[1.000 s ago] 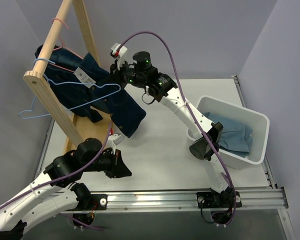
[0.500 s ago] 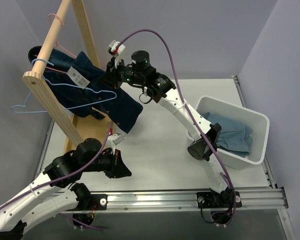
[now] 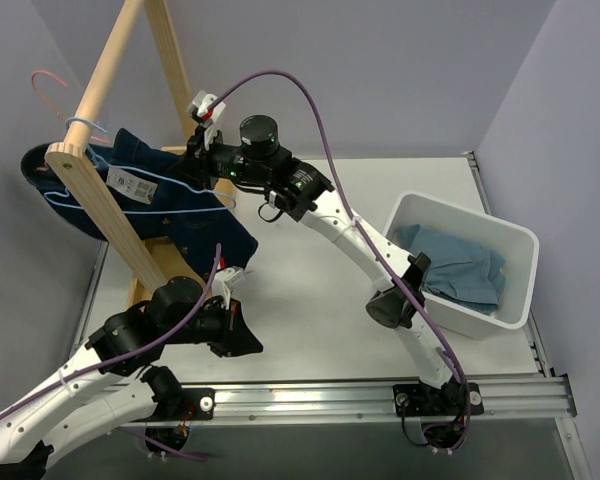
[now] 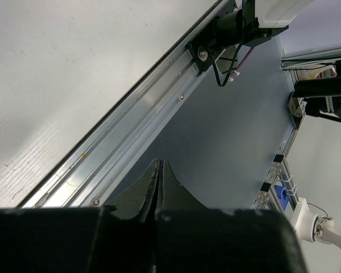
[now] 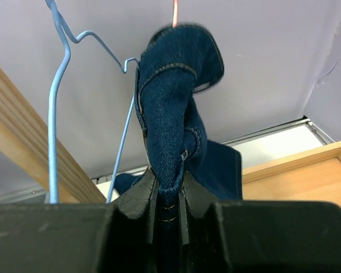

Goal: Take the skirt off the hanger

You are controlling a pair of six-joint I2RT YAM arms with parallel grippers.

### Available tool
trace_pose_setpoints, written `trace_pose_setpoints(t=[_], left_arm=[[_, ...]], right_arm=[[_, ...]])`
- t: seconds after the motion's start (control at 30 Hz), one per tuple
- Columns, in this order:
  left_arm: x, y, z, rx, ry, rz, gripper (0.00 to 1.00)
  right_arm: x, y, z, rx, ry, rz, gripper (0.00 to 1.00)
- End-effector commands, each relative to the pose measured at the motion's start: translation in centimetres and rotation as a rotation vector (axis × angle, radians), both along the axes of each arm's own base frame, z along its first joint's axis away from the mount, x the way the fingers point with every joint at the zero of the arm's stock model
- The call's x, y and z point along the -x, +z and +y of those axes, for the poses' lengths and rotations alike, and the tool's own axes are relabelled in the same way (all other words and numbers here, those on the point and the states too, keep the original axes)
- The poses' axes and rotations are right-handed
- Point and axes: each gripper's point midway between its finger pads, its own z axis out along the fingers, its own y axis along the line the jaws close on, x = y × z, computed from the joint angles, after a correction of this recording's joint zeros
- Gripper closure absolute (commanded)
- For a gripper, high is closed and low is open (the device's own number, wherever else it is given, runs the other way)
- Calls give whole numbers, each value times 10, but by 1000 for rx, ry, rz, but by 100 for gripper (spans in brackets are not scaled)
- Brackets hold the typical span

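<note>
Above the worktop's [image 3: 320,290] far-left corner, your right gripper [image 5: 166,196] pinches the dark blue denim skirt [image 3: 175,210], which is draped on the pink wire hanger [image 5: 54,142]; the pull-off step is in hand. Next, draw the cloth clear of the wire, while your left gripper [image 4: 158,185] waits at the near-left corner, fingers pressed together on nothing.

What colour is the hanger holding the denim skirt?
Pink wire hanger, clearest in the top view.

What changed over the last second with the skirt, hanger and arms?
The right gripper, shut on the dark blue denim skirt, swung left in the top view, pulling the skirt and the light blue wire hanger with it; its hook stayed on the wooden rail. The thin pink hanger shifted left too. The left gripper, shut, and the white plastic bin holding pale blue cloth stayed put.
</note>
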Motion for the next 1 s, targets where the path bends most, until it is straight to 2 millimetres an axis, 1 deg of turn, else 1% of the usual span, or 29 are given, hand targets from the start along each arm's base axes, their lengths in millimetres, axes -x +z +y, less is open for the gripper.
trace_pose_setpoints(t=[0.0,0.03,0.1,0.13,0.17,0.2,0.23,0.27,0.3,0.33,0.37,0.4,0.47,0.5,0.53,0.6,0.63,0.7,0.73,0.8,0.83,0.87,0.9,0.93,0.97], left_arm=[[2,27,-4,67,-23,-43,98],[2,28,-4,67,-23,-43,98],[2,30,-3,68,-20,-46,98],[2,30,-2,68,-19,-47,98],[2,31,-2,67,-19,-50,98],[2,32,-1,68,-19,-51,98],[3,33,-1,68,-19,-51,98],[3,34,-1,66,-21,-54,98],[3,34,0,63,-20,-57,98],[2,34,0,60,-18,-58,98],[2,35,1,59,-17,-61,98],[2,36,1,59,-15,-61,98],[2,37,1,60,-14,-61,98],[2,39,1,63,-14,-63,98],[2,40,1,65,-12,-64,98],[2,43,0,70,-15,-63,98],[2,44,0,72,-14,-63,98],[2,46,-2,79,-17,-65,98],[4,47,-4,87,-33,-60,98],[4,51,-10,109,-49,-54,98],[5,55,-15,125,-71,-46,98],[6,57,-18,133,-81,-38,98],[7,59,-21,139,-93,-36,98],[5,63,-26,143,-101,-38,98],[4,67,-28,146,-108,-45,98]], right_arm=[[10,71,-11,-179,8,-129,100],[8,72,-12,-181,-2,-126,100],[3,64,-11,-168,-17,-109,100],[0,66,-15,-175,-36,-105,100],[-6,56,-14,-157,-54,-84,100],[-13,51,-17,-151,-81,-61,100],[-17,54,-23,-158,-111,-53,100],[-22,51,-25,-154,-128,-41,100],[-29,35,-26,-128,-149,-13,100],[-28,41,-31,-142,-160,-4,100],[-31,39,-34,-138,-173,5,100],[-37,27,-37,-115,-185,30,100],[-38,29,-46,-115,-203,47,100],[-43,14,-49,-90,-220,70,100],[-40,24,-58,-104,-233,59,100],[-43,25,-71,-110,-275,70,100],[-44,24,-83,-116,-297,75,100],[-48,22,-100,-132,-338,107,100],[-44,21,-112,-134,-353,115,100],[-43,16,-127,-120,-384,125,100],[-37,14,-138,-112,-403,131,100],[-34,12,-145,-105,-416,136,100],[-24,24,-157,-122,-425,128,100],[-24,6,-162,-94,-447,151,100],[-20,5,-169,-94,-456,154,100]])
